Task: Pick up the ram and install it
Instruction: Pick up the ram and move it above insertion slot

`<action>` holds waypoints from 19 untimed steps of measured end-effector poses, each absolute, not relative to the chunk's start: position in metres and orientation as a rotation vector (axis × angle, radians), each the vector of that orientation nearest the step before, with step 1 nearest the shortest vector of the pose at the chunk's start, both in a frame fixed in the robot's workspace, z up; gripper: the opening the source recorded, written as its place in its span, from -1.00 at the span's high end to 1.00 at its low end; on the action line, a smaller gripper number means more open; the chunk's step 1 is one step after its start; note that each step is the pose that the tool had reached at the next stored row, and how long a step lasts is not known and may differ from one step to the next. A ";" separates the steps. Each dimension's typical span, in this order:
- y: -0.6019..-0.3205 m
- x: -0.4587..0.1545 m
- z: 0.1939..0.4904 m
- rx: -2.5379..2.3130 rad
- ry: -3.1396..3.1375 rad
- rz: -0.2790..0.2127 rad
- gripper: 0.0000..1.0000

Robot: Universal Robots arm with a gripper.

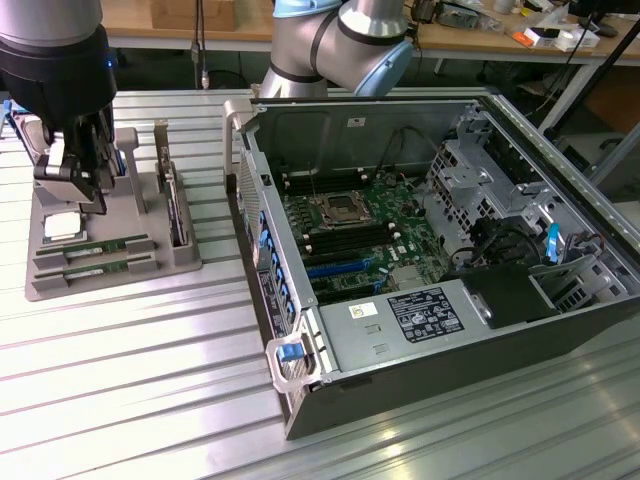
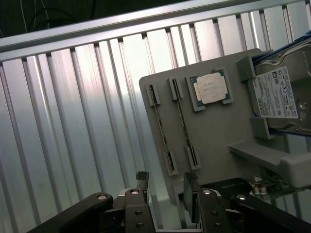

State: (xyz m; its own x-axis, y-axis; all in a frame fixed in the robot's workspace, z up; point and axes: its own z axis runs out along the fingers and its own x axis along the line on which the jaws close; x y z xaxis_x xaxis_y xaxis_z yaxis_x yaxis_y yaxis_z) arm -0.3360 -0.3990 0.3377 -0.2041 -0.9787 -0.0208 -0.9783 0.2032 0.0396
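Two rams, thin green sticks standing on edge, sit side by side in slots of a grey holder tray [image 1: 110, 275]: one ram [image 1: 100, 245] [image 2: 163, 128] and a second ram [image 1: 108, 263] [image 2: 184, 124]. My gripper [image 1: 80, 195] [image 2: 166, 191] hangs above the tray's far end, open, with nothing between its fingers [image 2: 142, 187]. It is well above the sticks and touches nothing. The open computer case [image 1: 420, 260] lies to the exterior view's right, its motherboard [image 1: 350, 225] and memory slots [image 1: 345, 262] exposed.
A square silver processor chip [image 1: 62, 226] [image 2: 211, 89] lies on the tray beside the rams. A hard drive with a white label [image 2: 277, 92] rests at the tray's end. The tray's upright holders [image 1: 170, 200] stand on the tray itself. Ribbed metal tabletop [image 1: 130, 380] all around.
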 end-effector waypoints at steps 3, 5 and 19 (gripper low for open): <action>-0.399 -0.336 0.336 1.976 -2.430 -0.069 0.16; -0.399 -0.336 0.335 1.976 -2.430 -0.069 0.16; -0.399 -0.336 0.328 1.976 -2.430 -0.069 0.16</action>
State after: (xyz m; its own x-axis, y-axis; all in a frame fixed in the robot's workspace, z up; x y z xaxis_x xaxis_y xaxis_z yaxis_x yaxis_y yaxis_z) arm -0.3360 -0.3990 0.3277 -0.2041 -0.9787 -0.0208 -0.9783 0.2032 0.0396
